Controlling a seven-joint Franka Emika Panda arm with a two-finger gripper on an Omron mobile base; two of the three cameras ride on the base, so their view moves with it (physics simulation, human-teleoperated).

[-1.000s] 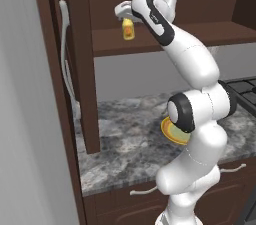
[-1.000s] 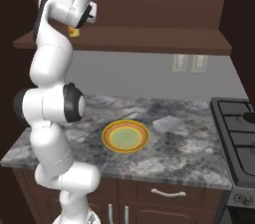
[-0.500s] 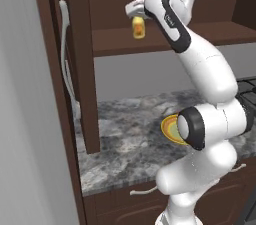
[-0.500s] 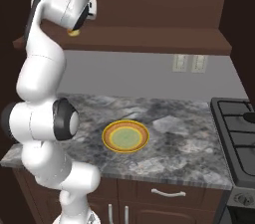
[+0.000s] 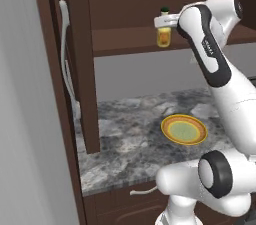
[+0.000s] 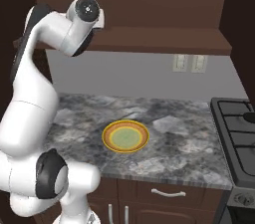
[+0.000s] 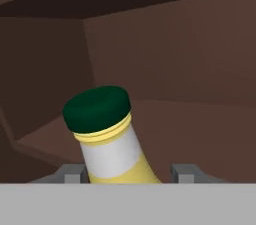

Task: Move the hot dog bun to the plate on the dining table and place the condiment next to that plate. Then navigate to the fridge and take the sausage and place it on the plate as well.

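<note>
— Gripper (image 5: 165,23) state?
— Clamped on the bottle (image 5: 164,34). From the hand camera the bottle (image 7: 111,139) sits between the two finger tips (image 7: 74,173), one on each side of its yellow body, green cap pointing up and leaning a little to the left of that view.

— Where is the bottle?
— High up, in front of the open cabinet (image 5: 150,4), at about the level of its lower shelf (image 5: 125,41). In the left base view it hangs just under the hand, yellow body with a dark cap, off the shelf edge as far as I can tell.

— And the plate?
— Plate (image 5: 184,129) lies flat on the grey stone counter (image 5: 125,139), well below the bottle. It is orange-rimmed with a greenish middle, and nothing lies on it. The right base view shows the plate (image 6: 125,136) near the middle of the counter (image 6: 189,138), with the stove (image 6: 239,133) at the right end.

— Anything else near the arm?
— Cabinet door (image 5: 75,69) stands open to the left, its pale handle (image 5: 65,54) facing the camera. Two wall sockets (image 6: 190,63) sit on the grey wall under the cabinet. Drawer handle (image 6: 168,193) shows below the counter.

— Bun or sausage?
— Cannot tell from these views.
</note>
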